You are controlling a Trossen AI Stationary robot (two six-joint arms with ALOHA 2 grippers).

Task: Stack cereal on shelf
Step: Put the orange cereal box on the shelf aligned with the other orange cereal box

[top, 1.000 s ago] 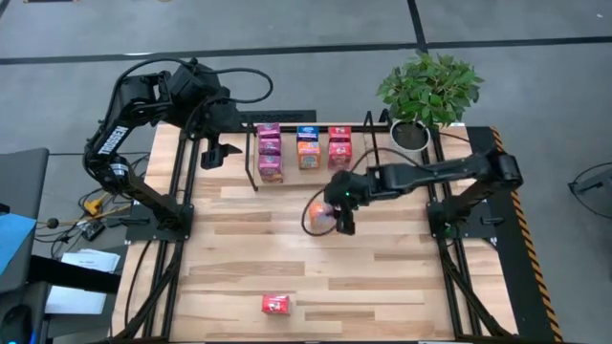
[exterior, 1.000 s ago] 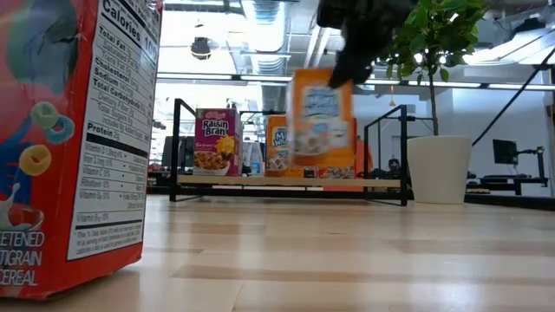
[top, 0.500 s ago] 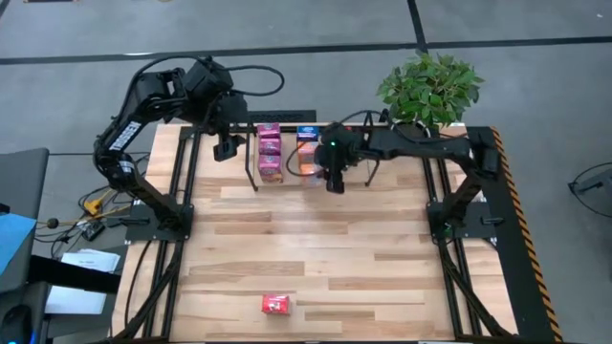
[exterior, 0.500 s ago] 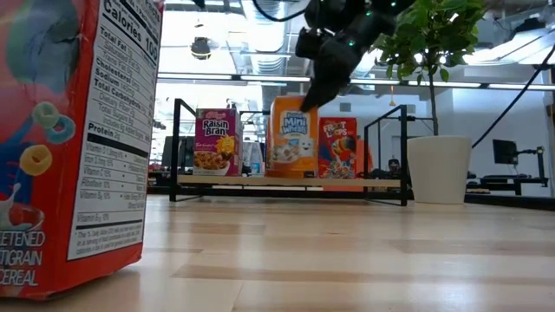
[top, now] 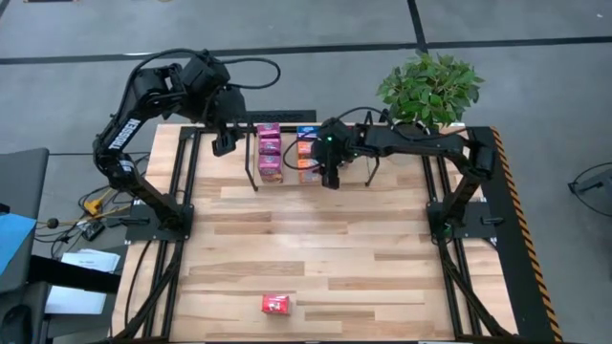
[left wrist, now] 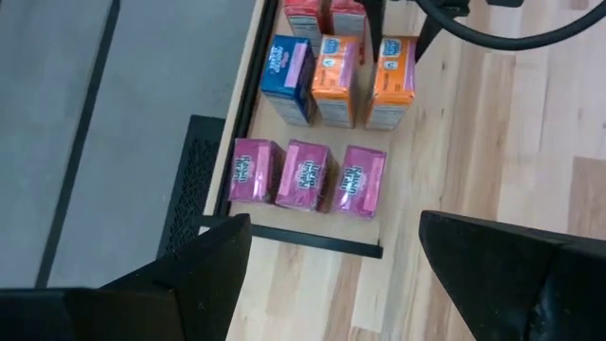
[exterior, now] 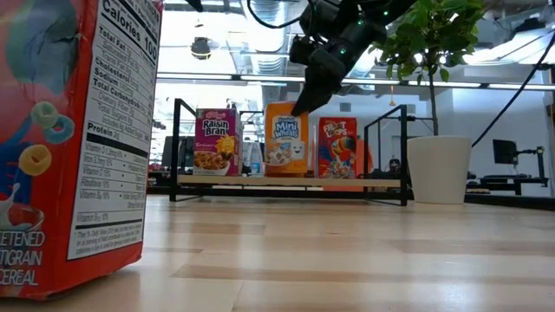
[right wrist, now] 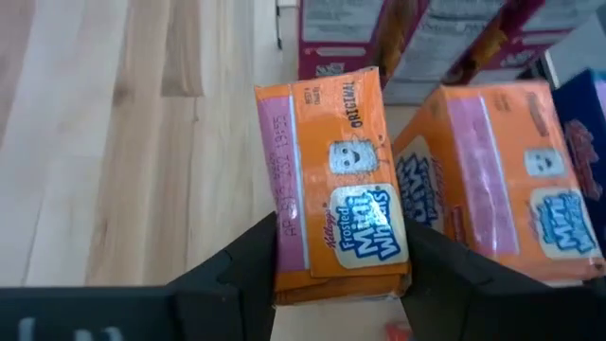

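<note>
The left gripper (top: 222, 145) is hanging with its fingers (left wrist: 502, 256) released and nothing between them, just outside the near-left end of the shelf (top: 253, 172), waiting.

Ahead of those spread fingers, the shelf (left wrist: 312, 242) is holding three rows. The magenta cartons (left wrist: 308, 175) are standing three in a line closest to the left fingers. Beyond them a blue carton (left wrist: 287, 64) and an orange carton (left wrist: 336, 66) are sitting side by side. Farther still, the red cartons (left wrist: 327, 14) are showing only partly.

The right gripper (top: 330, 170) is grasping the front orange carton (right wrist: 336, 223) over the middle row, its fingers (right wrist: 246, 260) clamped on the broad front and back faces. The box is sitting tilted between them, printed face up toward the wrist, with the second orange carton (right wrist: 492, 180) just beside it. From table height the held carton (exterior: 286, 150) appears to be standing at the shelf's front edge between the magenta and red fronts; whether its base is fully resting there I cannot tell.

One red carton (top: 276, 304) is lying well apart from both grippers, at the table's near edge.

These look like light, thin cardboard boxes: stiff at the edges, soft across the broad faces, glossy and likely to slip or twist. Pinching across the narrow sides, near mid-height, seems best; a hard squeeze would probably dent them.
</note>
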